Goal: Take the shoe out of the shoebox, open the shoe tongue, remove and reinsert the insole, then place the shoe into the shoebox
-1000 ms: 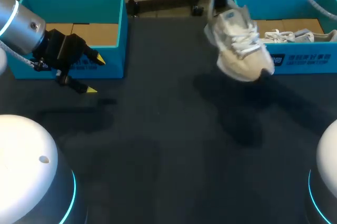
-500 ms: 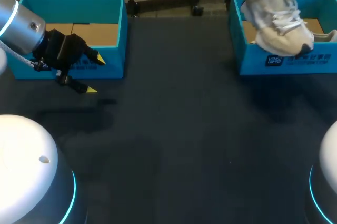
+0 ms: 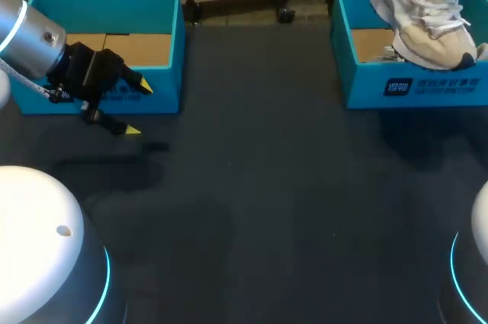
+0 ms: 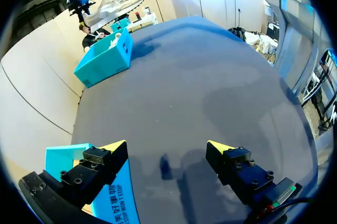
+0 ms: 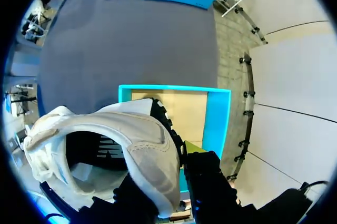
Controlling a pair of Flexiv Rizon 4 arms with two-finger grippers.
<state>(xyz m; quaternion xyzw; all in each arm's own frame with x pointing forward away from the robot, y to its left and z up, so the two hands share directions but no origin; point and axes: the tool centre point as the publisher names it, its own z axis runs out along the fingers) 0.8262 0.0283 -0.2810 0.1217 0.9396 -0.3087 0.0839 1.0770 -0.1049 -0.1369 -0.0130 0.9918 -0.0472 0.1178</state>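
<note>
The right hand (image 5: 171, 168) shows in both wrist views; in the head view it is lost past the top edge, where the heel of the white and beige mesh sneaker (image 3: 427, 23) is also cut off. One finger is hidden behind fabric. The right hand is clamped on the sneaker's padded heel collar, holding it toe lower than heel over the open turquoise cardboard shoebox (image 3: 412, 84) with a brown floor. The left hand (image 3: 137, 108) hangs spread and empty before a second turquoise cardboard shoebox (image 3: 164, 4), above the dark matte tabletop (image 3: 267, 187).
</note>
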